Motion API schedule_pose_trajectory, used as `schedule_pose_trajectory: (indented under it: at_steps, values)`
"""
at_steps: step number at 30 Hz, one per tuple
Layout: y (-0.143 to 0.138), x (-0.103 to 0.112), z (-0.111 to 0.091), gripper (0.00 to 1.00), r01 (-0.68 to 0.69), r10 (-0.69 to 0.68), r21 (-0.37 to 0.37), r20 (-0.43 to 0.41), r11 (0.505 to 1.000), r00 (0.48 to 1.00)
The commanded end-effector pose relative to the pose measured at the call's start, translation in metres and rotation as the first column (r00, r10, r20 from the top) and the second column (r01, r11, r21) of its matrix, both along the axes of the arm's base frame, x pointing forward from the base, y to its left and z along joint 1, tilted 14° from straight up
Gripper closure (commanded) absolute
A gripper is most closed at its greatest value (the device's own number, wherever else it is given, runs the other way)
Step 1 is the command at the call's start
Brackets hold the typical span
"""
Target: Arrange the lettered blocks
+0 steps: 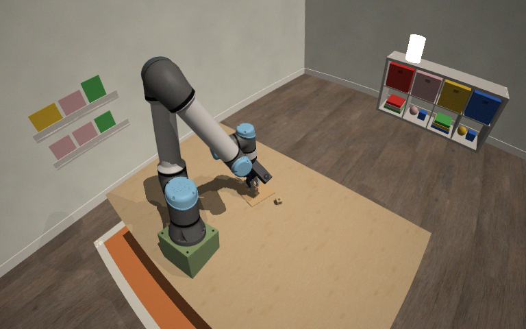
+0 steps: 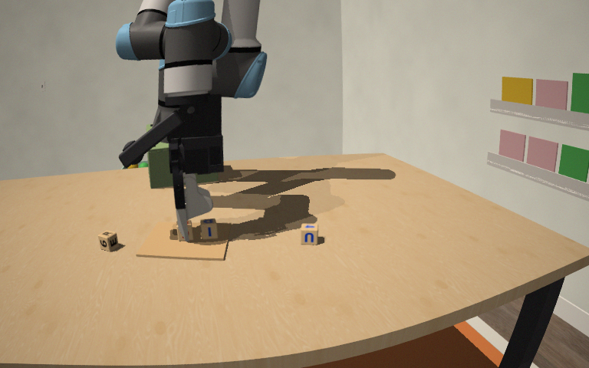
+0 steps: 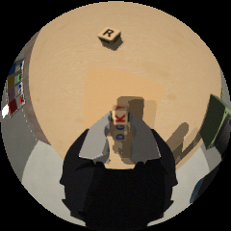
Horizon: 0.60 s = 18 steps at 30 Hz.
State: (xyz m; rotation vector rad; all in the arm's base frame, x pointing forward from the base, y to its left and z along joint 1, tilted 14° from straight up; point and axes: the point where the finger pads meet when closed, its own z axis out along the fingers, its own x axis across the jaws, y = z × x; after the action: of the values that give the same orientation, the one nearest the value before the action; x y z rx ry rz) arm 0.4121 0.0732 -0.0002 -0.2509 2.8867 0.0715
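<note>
My gripper [image 1: 253, 187] [image 2: 185, 234] [image 3: 119, 112] is shut on the block with a red K [image 3: 120, 117], low over the mat [image 1: 264, 196] [image 2: 182, 251] [image 3: 98, 91]. Its height above the mat is hard to tell. A block with blue marks [image 2: 208, 228] [image 3: 120, 136] stands on the mat close beside it; a blue D shows in the wrist view. The R block [image 1: 279, 201] [image 2: 108, 241] [image 3: 110, 35] lies off the mat, turned at an angle. A block with a blue U on its side [image 2: 309, 236] stands off the mat on the other side; its top mark looks like a 1.
The green base block [image 1: 190, 248] [image 2: 159, 169] [image 3: 215, 120] carries the arm. The table [image 1: 310, 248] [image 2: 269, 312] extends around the mat. Arm shadows fall over part of the mat and the table. A shelf unit [image 1: 446, 71] stands far off on the floor.
</note>
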Motion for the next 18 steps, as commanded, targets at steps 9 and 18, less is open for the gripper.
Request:
schedule_pose_trajectory:
  at_steps: [9,18]
  values:
    - [0.0,0.0003,0.0003,0.83,0.0,0.0,0.0,0.001,1.0,1.0]
    - [0.0,0.0003,0.0003,0.75,0.0,0.0,0.0,0.001,1.0,1.0]
